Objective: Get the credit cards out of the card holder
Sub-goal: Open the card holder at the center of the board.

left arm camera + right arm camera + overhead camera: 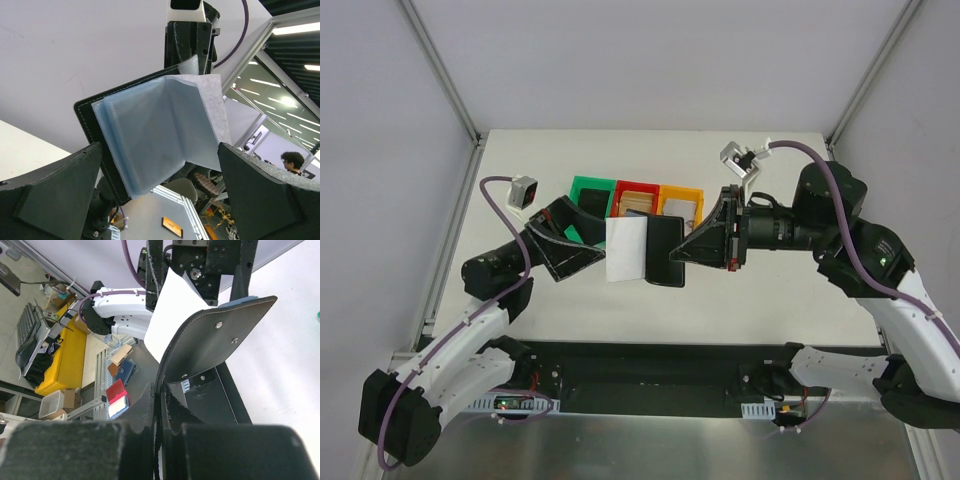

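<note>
Over the white table [770,300] I see both arms meeting near ctr: L arm [470,330] reaching in from the left, R arm [910,290] from the right. Along the back sits a row of three bins, touching side by side: green bin [590,188], red bin [636,188], orange bin [682,192]; contents dark, tan and grey in that order. Just in front of them the card holder [663,250] is held up off the table, black cover fanned open, w/ bluish clear sleeves [145,145] facing the L wrist cam. R tool [157,405] is pressed together, pinching the cover's edge. L tool [585,230] is spread wide, its fingers [55,195] either side of the holder, not touching it. One white sheet [625,248] sticks out of the holder toward the L tool.
</note>
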Motion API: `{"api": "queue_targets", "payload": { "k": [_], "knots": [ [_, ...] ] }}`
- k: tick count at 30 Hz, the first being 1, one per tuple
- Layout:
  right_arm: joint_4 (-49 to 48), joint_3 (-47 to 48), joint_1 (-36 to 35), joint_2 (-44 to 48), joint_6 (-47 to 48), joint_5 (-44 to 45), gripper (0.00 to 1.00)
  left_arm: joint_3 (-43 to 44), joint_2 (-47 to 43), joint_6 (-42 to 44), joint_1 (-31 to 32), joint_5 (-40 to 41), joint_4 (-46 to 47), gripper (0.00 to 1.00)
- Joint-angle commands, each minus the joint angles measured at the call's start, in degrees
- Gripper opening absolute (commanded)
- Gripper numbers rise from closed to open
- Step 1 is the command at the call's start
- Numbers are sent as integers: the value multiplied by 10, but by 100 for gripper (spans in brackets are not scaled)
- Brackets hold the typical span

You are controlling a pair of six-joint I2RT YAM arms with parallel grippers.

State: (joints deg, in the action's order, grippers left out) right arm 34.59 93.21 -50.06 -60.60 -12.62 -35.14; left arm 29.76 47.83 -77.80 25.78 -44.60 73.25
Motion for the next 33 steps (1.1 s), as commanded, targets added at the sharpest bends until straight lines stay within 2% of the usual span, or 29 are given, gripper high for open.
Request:
{"api": "queue_targets", "payload": {
  "k": [1, 12, 17, 20, 22, 24, 27, 29, 33],
  "knots": [
    [11, 31, 1, -7, 20, 30, 0, 15, -20, 0, -4, -15, 224, 99],
    [56, 42, 1, -4, 52, 88, 0, 17, -81, 68, -6, -23, 100, 99],
    [63, 69, 1, -66, 55, 95, 0, -16, -156, 172, -6, 13, -81, 99],
    [80, 163, -13, -154, 54, 40, 0, -34, -241, 251, -6, 69, -220, 99],
    [100, 215, -15, -167, 73, 42, 0, -30, -292, 294, -6, 103, -306, 99],
    [90, 170, 17, -136, 83, 49, 0, -27, -322, 323, -6, 113, -361, 99],
    [32, 1, 95, -66, 55, 19, 0, -37, -339, 330, -6, 110, -383, 99],
    [-4, -91, 130, -37, 36, 3, 0, -53, -330, 319, -6, 108, -368, 99],
    [-51, -211, 154, 11, 25, 16, 0, -69, -289, 291, -6, 88, -313, 99]
  ]
}}
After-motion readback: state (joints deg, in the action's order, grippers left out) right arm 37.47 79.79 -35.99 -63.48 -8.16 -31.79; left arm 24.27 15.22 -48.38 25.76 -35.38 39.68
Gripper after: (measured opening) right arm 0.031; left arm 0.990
